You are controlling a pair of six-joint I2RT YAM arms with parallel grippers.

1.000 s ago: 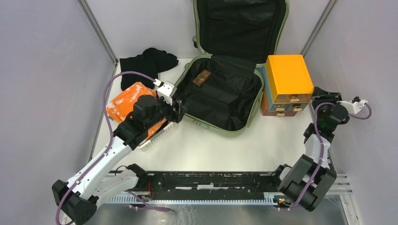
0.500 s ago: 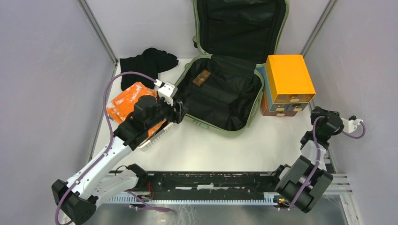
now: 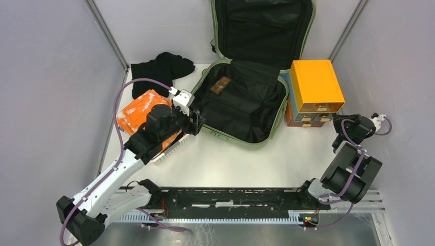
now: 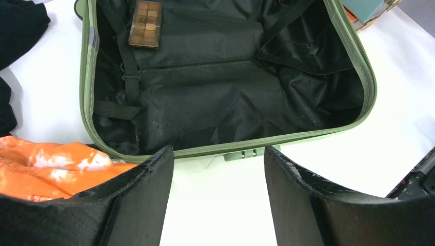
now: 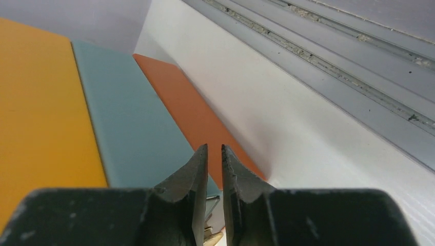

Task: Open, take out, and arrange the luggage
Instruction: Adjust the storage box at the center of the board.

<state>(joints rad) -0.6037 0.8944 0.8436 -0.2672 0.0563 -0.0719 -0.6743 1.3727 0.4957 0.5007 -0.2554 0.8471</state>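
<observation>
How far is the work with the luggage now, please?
Done: the luggage lies open, and black clothes and an orange item are outside it. In hand: nothing; the left end effector is open at its front edge. Left: a small brown case is inside, and arranging.
</observation>
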